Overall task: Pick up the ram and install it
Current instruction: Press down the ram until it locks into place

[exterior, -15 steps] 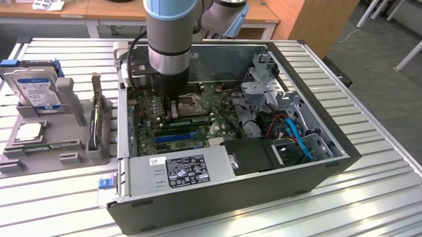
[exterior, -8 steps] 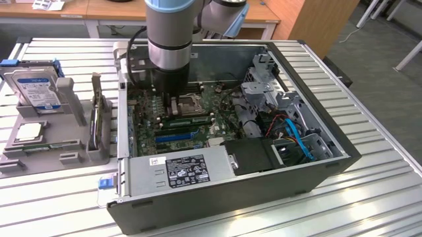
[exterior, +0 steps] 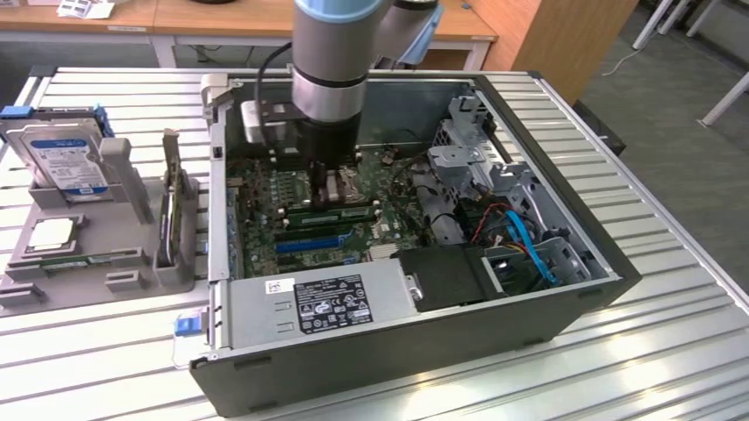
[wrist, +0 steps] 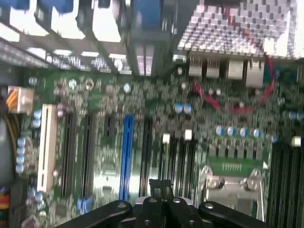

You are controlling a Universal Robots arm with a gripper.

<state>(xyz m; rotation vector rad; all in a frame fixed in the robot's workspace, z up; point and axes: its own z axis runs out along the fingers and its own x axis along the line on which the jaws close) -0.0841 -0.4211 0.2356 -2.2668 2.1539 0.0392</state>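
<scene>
The ram (exterior: 331, 210) lies as a long green stick on the motherboard (exterior: 307, 235) inside the open computer case (exterior: 550, 298), just below my hand (exterior: 332, 188). My hand (wrist: 161, 186) hangs over the board with its fingers pressed together and nothing between them. Beside the case, a grey holder (exterior: 111, 230) on the tabletop (exterior: 655, 368) carries a hard drive (exterior: 65, 158) and a processor chip (exterior: 52, 233).
</scene>
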